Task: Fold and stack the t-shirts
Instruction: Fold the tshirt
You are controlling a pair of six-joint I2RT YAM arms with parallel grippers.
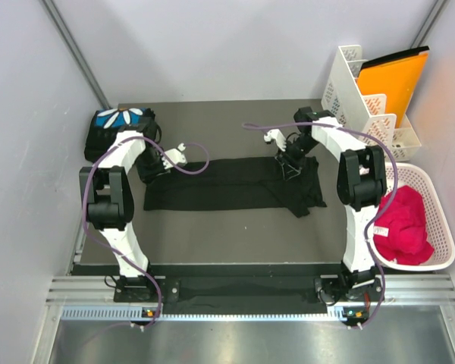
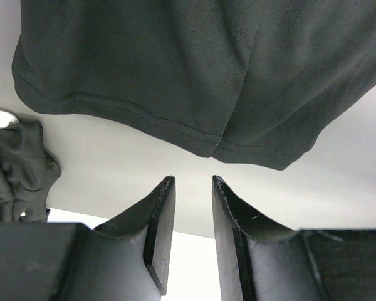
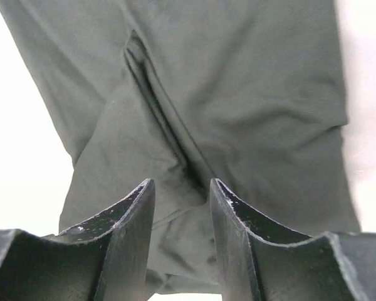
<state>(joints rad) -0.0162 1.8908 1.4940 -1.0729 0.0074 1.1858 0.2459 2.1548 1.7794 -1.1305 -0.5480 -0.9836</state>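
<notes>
Black t-shirt (image 1: 227, 186) is lying across the middle of the table (image 1: 235, 239) as a long, narrow strip, running left to right, with its right end bunched up.

Second t-shirt (image 1: 120, 120) is sitting folded at the far left corner, blue print with white petals facing up (almost touching the strip's left end).

Left hand (image 2: 192, 182) is hovering at the strip's left end. Its fingers are standing partly apart with only bare table between them, and the stitched hem is lying just beyond the tips.

Right hand (image 3: 182, 185) is sitting over the bunched right end, fingers partly apart and straddling a raised crease in the cloth. They are not pinching it.

Pink cloth (image 1: 402, 224) is resting in the white basket (image 1: 436, 189) to the right of the table.
</notes>
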